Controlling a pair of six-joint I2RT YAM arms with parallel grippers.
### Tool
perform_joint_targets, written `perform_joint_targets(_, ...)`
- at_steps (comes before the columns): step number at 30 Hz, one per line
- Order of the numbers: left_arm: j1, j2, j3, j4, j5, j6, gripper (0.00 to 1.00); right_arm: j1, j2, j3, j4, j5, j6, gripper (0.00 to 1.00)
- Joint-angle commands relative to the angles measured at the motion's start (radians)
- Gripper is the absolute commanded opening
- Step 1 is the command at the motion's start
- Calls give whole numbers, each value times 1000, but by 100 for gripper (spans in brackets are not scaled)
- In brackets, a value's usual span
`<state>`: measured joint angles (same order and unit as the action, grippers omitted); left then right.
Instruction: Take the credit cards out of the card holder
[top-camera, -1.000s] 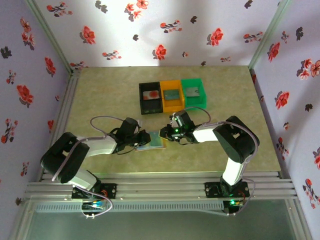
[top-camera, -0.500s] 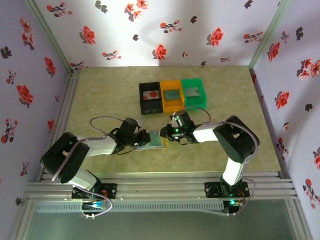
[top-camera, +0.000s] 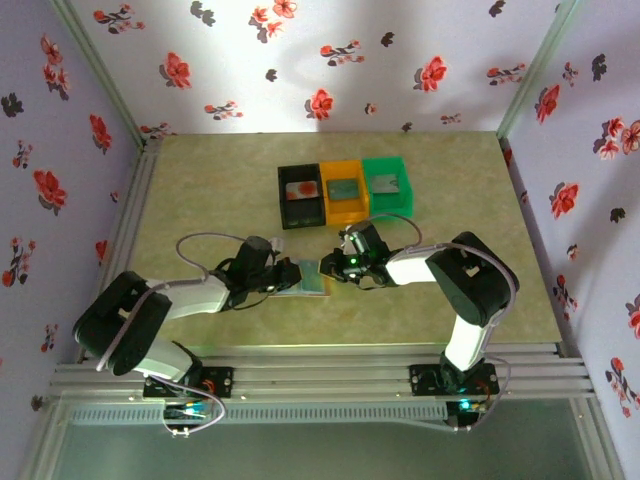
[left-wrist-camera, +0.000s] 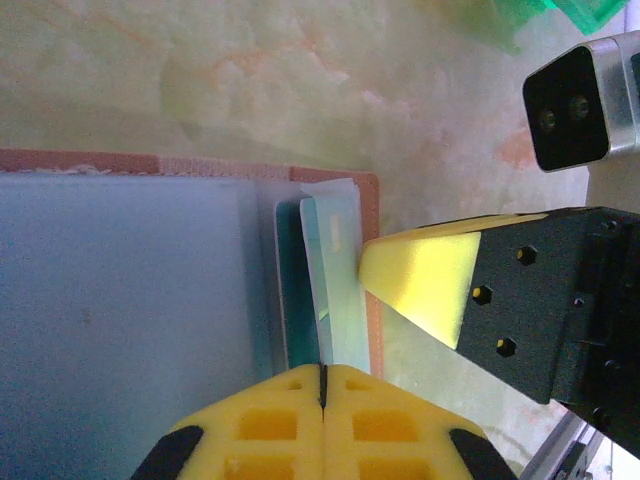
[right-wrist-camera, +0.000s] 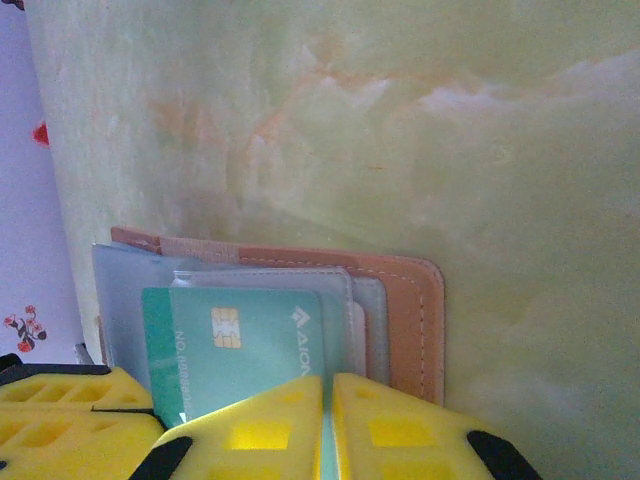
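Right gripper (right-wrist-camera: 325, 415) closed up tight, tips sitting on the green credit card (right-wrist-camera: 240, 350)
Left gripper (left-wrist-camera: 322, 400) closed too, pinning card holder (left-wrist-camera: 120, 300)

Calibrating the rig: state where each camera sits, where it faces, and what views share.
Top external: high behind the robot, looking down on left arm, right arm, card holder.
Left wrist: on the left arm, past left end effector to card holder.
Right wrist: past right end effector to credit cards.
Shared: the card holder.
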<state>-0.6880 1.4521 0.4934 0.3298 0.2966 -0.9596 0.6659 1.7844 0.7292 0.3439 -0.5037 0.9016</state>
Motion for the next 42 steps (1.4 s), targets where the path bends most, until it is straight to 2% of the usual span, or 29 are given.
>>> perform_joint_targets(1,3,-32,-15,43,5,33,0,8,-3,-19,-75,31,-13,12)
perform_joint_targets(10,5,-47,-38,49,4,44,0,8,3,-18,-78,28,-15,12)
perform_joint_targets(25,4,18,-41,180,74,9,0,12,17,-19,-42,2,5,12)
perform_joint_targets(36,5,30,-42,204,82,2,16,17,29,-16,-28,-4,10,12)
perform_joint_targets(42,5,41,-39,201,81,0,17,17,34,-16,-27,-6,13,12)
